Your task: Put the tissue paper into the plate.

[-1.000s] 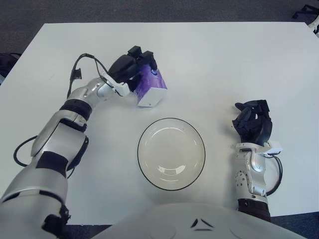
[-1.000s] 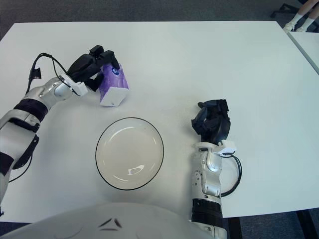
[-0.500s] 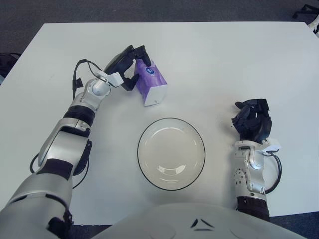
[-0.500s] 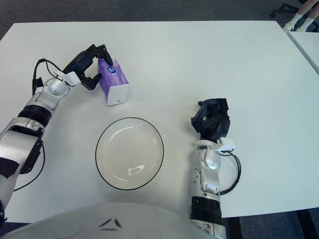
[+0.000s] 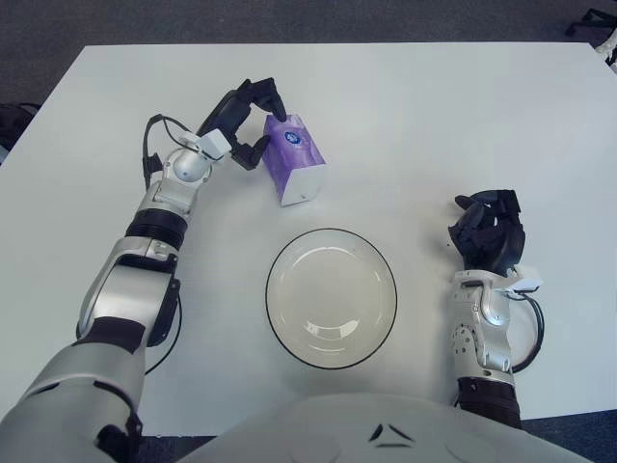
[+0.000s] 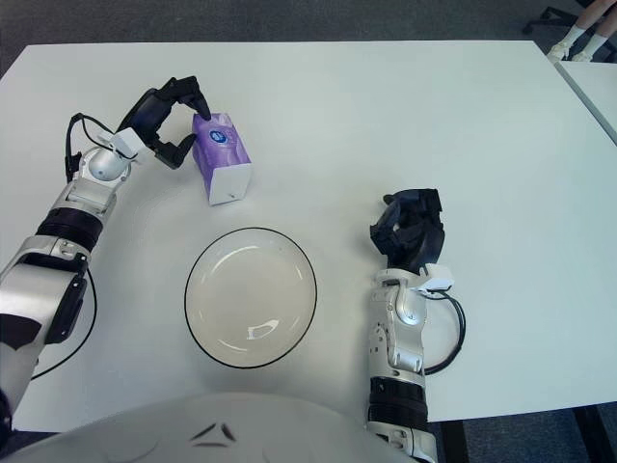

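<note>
The purple tissue pack [image 5: 294, 161] sits slightly left of the table's [image 5: 434, 116] centre, beyond the plate [image 5: 332, 298]. Left hand [image 5: 241, 121] curls loosely round its far end; contact is hard to judge. Right hand [image 5: 490, 236], fingers curled and empty, idles near the right edge.

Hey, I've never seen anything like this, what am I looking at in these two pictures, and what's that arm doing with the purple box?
This is a humanoid robot looking down at a white table through two side-by-side head cameras, so both pictures show one scene. Its left hand reaches out to a purple tissue box; the fingers are spread around the box's far end, touching or nearly touching, not gripping. An empty plate sits nearer the robot's body. Its right hand rests curled on the table, holding nothing.
</note>
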`<move>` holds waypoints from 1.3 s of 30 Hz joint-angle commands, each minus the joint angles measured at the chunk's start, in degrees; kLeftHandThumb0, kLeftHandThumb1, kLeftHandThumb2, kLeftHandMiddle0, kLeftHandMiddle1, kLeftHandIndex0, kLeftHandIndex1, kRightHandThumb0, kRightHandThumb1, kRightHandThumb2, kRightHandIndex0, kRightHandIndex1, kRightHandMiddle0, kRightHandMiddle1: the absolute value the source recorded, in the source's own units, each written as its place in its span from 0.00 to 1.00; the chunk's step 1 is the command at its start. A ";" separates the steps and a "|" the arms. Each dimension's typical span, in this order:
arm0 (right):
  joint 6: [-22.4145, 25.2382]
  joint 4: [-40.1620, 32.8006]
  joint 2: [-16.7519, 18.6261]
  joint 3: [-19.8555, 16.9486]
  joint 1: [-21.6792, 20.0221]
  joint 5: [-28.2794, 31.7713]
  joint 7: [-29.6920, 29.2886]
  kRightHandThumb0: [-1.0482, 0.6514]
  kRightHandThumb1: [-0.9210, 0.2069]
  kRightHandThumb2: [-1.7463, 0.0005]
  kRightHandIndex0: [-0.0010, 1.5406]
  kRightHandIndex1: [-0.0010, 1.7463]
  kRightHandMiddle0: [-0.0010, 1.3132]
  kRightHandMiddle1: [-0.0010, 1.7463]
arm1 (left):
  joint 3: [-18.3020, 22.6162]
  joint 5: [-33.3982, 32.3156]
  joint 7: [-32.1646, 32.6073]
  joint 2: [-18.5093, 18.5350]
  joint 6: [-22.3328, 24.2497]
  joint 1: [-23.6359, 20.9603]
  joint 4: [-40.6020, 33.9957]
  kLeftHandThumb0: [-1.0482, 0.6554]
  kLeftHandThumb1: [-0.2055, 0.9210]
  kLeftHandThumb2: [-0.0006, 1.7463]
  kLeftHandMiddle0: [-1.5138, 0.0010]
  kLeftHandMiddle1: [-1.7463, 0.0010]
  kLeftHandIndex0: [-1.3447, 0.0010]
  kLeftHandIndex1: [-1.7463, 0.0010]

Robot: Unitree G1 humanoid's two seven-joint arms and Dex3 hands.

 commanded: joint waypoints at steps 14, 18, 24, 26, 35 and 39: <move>6.55 4.80 3.12 0.05 3.89 0.01 -2.64 0.38 0.27 0.46 0.43 0.85 0.29 1.00 | 2.40 -1.41 -6.09 -0.15 0.71 2.54 -4.46 0.62 0.16 0.95 0.38 0.11 0.52 0.00; 6.53 4.57 2.96 0.35 4.18 0.47 -2.00 0.38 0.27 0.46 0.43 0.86 0.29 1.00 | -0.04 5.44 -5.84 2.71 -0.31 1.82 -9.25 0.61 0.15 0.95 0.38 0.10 0.52 0.00; 6.43 4.84 2.75 0.39 4.15 0.36 -1.76 0.38 0.27 0.46 0.43 0.86 0.29 1.00 | -3.82 16.54 -6.19 6.43 0.78 0.42 -17.57 0.61 0.19 0.95 0.43 0.02 0.56 0.00; 6.32 5.02 2.71 0.41 4.12 -0.01 -1.95 0.38 0.28 0.45 0.44 0.86 0.30 1.00 | -5.20 19.01 -7.55 7.48 1.16 -0.37 -19.43 0.61 0.24 0.92 0.46 0.01 0.59 0.00; 6.51 4.94 2.94 0.36 4.21 -0.57 -2.29 0.38 0.30 0.44 0.44 0.88 0.31 1.00 | -9.58 29.94 -6.34 12.01 -3.02 -3.49 -22.13 0.44 0.24 0.76 0.91 0.00 0.94 0.19; 6.22 4.90 3.09 0.38 4.29 -0.48 -2.01 0.38 0.29 0.44 0.43 0.87 0.31 1.00 | -12.05 39.11 1.48 14.15 -9.42 -6.32 -20.61 0.36 0.23 0.70 0.98 0.17 0.99 0.31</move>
